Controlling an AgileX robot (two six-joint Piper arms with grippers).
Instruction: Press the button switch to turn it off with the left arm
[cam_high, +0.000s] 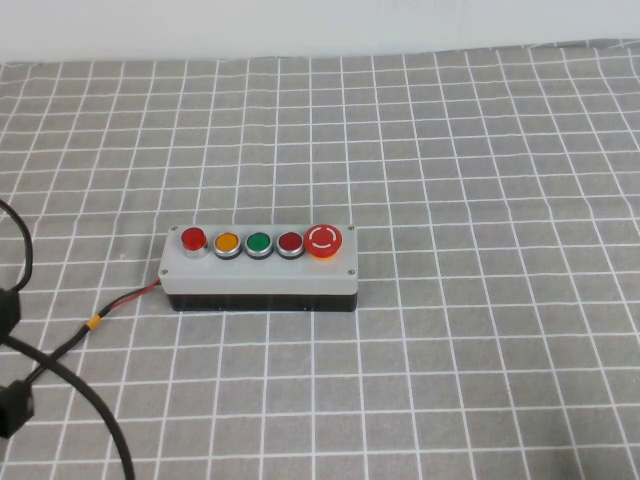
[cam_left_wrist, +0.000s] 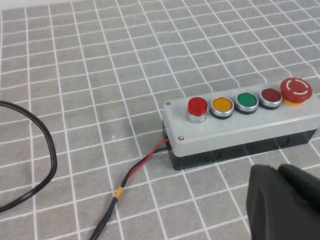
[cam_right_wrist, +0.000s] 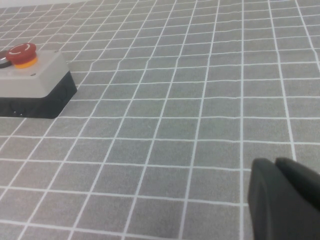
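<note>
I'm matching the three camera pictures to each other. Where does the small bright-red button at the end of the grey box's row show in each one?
High view: the bright-red button sits left of centre, at the row's left end.
Left wrist view: it shows right of centre, beside the yellow button.
Right wrist view: not in it.
Shared landmark: the large red mushroom button.

Left arm (cam_high: 12, 330): bulky matte black, thick looping black cable (cam_high: 90, 400). Left gripper (cam_left_wrist: 285, 202): rounded black moulded fingers, low beside the box. Right gripper (cam_right_wrist: 285, 197): same black, above the cloth.
</note>
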